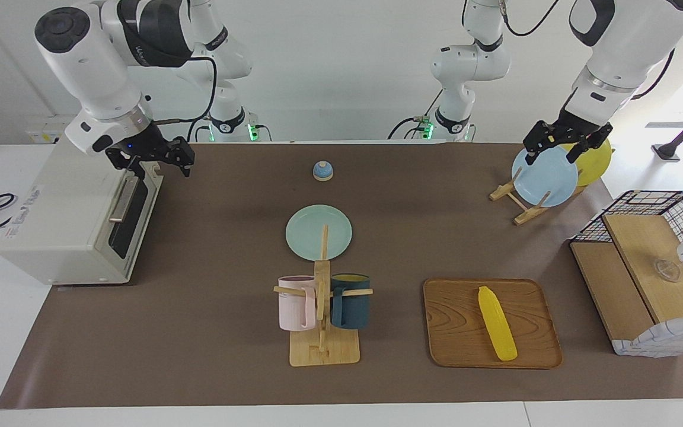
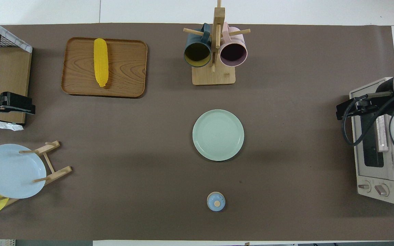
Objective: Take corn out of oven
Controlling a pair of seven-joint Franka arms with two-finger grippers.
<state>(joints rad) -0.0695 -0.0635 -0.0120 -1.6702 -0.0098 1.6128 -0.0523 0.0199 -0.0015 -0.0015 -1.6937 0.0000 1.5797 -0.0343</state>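
1. One corn [image 1: 497, 323] lies on the single wooden tray [image 1: 454, 341] — out of the oven [image 1: 63, 219], whose door is shut, well apart at the right arm's end of the counter [image 1: 199, 332].
2. Right hand [image 1: 155, 160] hangs at the oven's top edge, fingers apart, holding nothing.
3. Left hand [image 1: 564, 142] is up near the two racked plates, fingers spread.
4. Two mugs, one green plate [image 1: 318, 232].

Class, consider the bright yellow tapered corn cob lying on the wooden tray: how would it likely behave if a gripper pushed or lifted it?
The bright yellow tapered corn cob looks like rigid plastic, so it is probably stiff and fairly light. Its rounded, elongated body may roll sideways across the flat wooden tray if pushed from the side. The taper could make it curve as it rolls, and let fingers slip toward the narrow end.
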